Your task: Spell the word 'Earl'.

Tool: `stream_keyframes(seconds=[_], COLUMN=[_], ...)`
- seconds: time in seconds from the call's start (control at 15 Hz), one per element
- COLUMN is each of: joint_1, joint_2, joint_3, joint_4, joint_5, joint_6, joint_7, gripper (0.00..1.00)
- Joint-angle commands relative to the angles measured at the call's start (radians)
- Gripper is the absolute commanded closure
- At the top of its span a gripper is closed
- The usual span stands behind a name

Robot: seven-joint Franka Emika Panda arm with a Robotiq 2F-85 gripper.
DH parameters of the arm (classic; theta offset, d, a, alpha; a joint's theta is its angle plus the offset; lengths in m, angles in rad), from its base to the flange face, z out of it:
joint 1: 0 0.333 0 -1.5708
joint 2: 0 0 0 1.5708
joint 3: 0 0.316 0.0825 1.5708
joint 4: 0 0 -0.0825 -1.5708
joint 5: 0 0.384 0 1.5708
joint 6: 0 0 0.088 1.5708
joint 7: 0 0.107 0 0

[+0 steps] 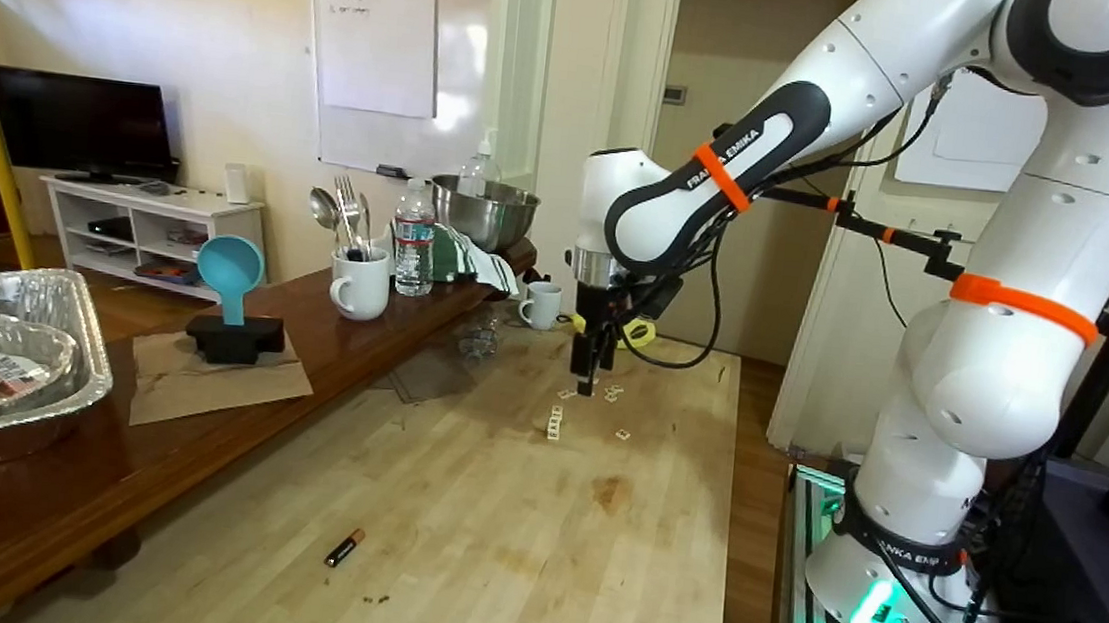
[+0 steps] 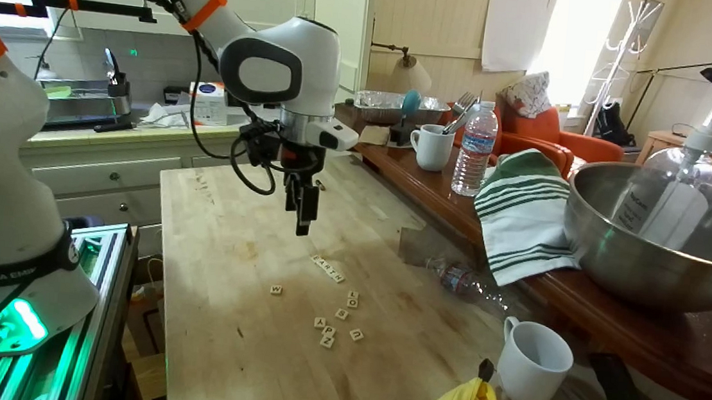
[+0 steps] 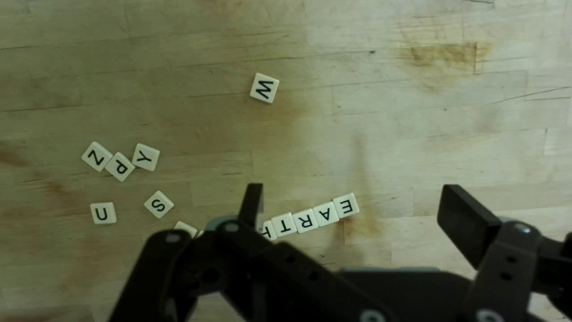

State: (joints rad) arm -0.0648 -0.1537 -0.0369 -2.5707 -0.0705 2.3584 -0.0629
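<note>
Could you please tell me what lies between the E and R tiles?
Just the A tile sits between the E tile and the R tile, shown in the wrist view.

Thirteen letter tiles (image 2: 341, 314), two mugs (image 2: 533, 365)

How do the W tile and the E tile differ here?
The W tile lies by itself, while the E tile heads the EARTH row. In the wrist view, the W tile is turned roughly sideways; the E tile is nearly upside down. Both are cream, face up on the table, each with a black letter.
</note>
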Motion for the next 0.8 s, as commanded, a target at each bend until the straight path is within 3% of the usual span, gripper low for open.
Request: stream_keyframes(seconds=[0.0,0.27,0.73], joint_1=[0.005,-0.003,-0.009], joint_2=[0.0,0.091,0.244], joint_3=[-0.005,-0.016,-0.04], joint_4=[0.002,0.046,0.126], joint_5=[-0.001,-0.002,0.053], joint_6=[-0.002,0.016,0.13], joint_7=[0.001,-0.014,-0.331], gripper=[0.0,0.0,0.0])
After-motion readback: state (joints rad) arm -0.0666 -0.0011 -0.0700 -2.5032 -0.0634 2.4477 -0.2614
